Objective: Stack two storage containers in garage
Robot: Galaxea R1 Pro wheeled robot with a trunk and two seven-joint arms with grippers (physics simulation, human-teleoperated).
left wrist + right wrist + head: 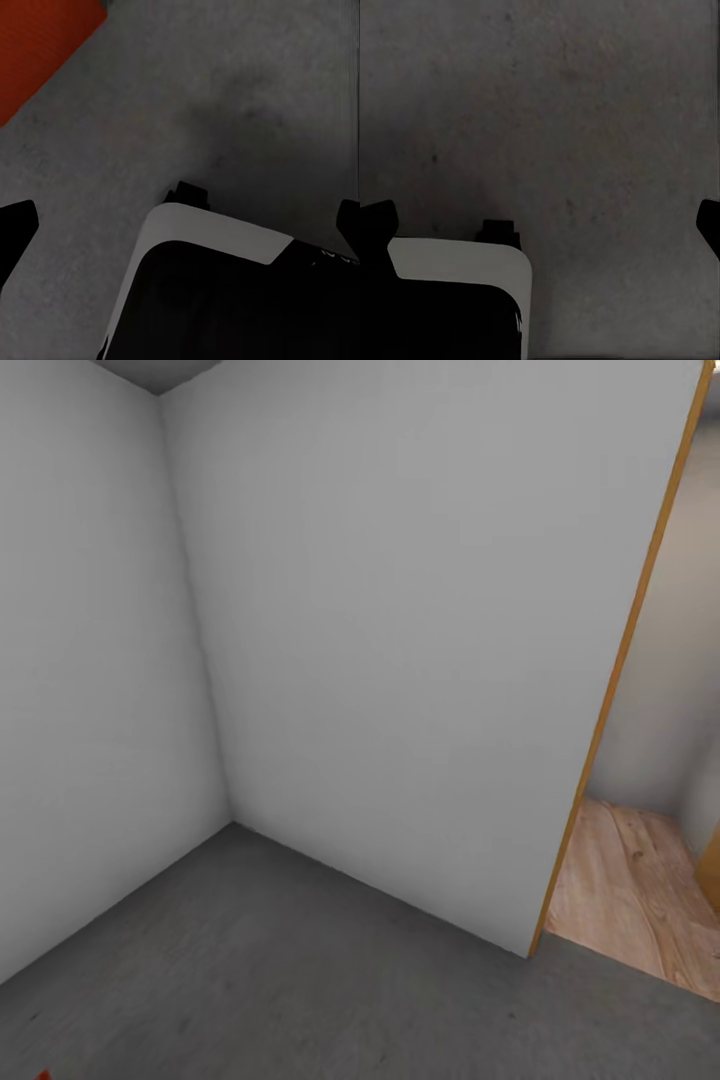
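On my left wrist feed the left gripper (180, 217) has its jaws spread wide: the two dark fingertips (16, 225) sit at opposite edges of the picture with nothing between them but bare floor (225, 97), and they touch nothing. The right gripper (540, 217) reads the same way, fingertips (376, 217) far apart at the picture's edges, holding nothing and hanging over the same dark grey speckled concrete. Both wrist cameras look straight down, so I take both arms to be pointing their grippers at the ground, and each feed catches a white-and-black part of the robot's body (210, 285) below the fingers. The left wrist feed gives me something the right one lacks: a corner of an orange-red storage container (37, 45) resting on the concrete, well apart from the fingers. From the head camera I get only a tiny orange-red sliver (42, 1074) at the very bottom edge, probably the same colour of bin, though it is too small for me to tell more. That head view faces a corner of the garage, plain white walls (400, 640) meeting over grey floor, with a wood-trimmed doorway (620, 660) on the right opening onto light wood-plank flooring (630, 890).
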